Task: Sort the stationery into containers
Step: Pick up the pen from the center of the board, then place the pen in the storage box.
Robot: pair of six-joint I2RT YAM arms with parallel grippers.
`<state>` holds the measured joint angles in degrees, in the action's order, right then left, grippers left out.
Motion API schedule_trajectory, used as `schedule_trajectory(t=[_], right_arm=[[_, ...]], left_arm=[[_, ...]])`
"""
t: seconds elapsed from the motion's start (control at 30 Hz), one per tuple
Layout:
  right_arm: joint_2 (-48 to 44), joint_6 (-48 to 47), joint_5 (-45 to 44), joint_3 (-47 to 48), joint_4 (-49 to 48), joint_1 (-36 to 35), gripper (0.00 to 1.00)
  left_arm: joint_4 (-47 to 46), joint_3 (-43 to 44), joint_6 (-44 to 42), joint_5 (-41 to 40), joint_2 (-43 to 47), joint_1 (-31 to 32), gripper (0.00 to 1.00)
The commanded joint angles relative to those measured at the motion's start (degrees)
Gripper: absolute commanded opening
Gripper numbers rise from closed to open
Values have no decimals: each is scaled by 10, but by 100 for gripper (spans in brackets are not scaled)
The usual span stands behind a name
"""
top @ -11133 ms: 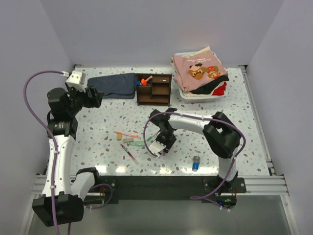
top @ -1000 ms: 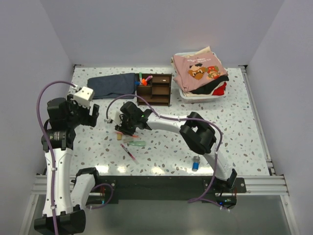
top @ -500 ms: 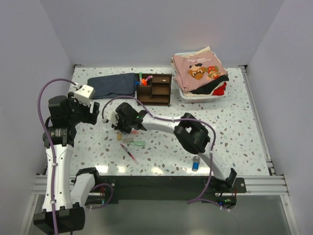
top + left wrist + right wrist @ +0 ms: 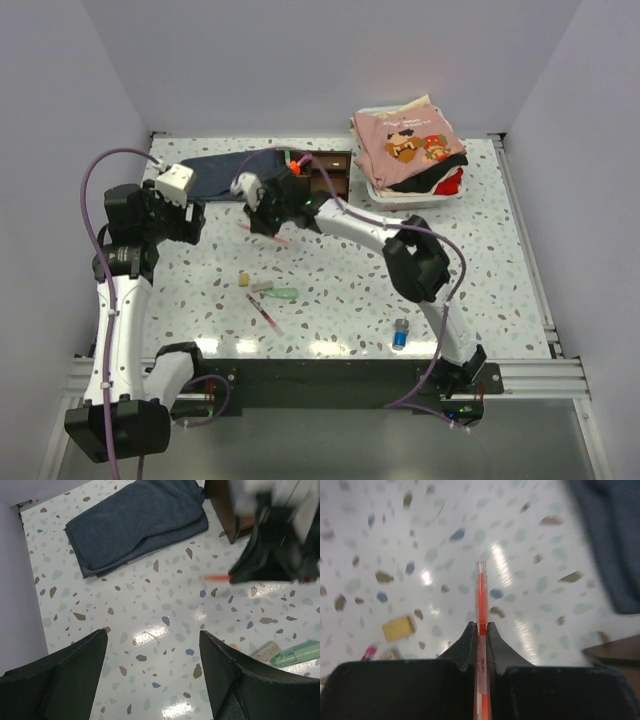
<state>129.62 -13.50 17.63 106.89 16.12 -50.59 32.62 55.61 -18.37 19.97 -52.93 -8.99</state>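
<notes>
red pen clamped in the right gripper

the red pen (image 4: pixel 481 595) sits pinched between the closed fingers of the right gripper (image 4: pixel 480 628), above the desk (image 4: pixel 480 260), just left of the wooden organiser (image 4: pixel 335 172). the left gripper (image 4: pixel 152 636) hangs wide open and empty further left, near the blue cloth (image 4: pixel 135 525).

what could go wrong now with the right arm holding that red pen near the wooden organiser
The right fingers pinch the thin red pen with a long stretch sticking out, so it may pivot or slip. The organiser already holds markers, so the pen's tip could catch on them or on a wall. The open left fingers hover close by, so the arms might bump.
</notes>
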Motion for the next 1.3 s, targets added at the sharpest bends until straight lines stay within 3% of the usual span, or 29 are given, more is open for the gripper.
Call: schedule_trajectory(t=[0.0, 0.03, 0.13, 0.23, 0.5, 0.8, 1.27], right_arm=[[-132, 227, 137, -17, -294, 109, 0], [-139, 239, 125, -35, -381, 116, 0], [-146, 247, 71, -49, -491, 125, 0], [-143, 222, -4, -59, -574, 127, 0], [-91, 166, -101, -63, -719, 127, 0], [-43, 94, -146, -109, -821, 130, 0], [34, 124, -161, -132, -892, 155, 0]], left_arm=[[-51, 28, 21, 31, -22, -4, 79], [-57, 29, 25, 37, -26, -4, 79], [-63, 34, 28, 51, -47, -4, 79], [-51, 50, 12, 60, -70, -4, 78], [-44, 80, 19, 60, -110, -4, 78], [-50, 79, 10, 60, -143, -3, 78], [-93, 106, 28, 89, -227, -4, 78]])
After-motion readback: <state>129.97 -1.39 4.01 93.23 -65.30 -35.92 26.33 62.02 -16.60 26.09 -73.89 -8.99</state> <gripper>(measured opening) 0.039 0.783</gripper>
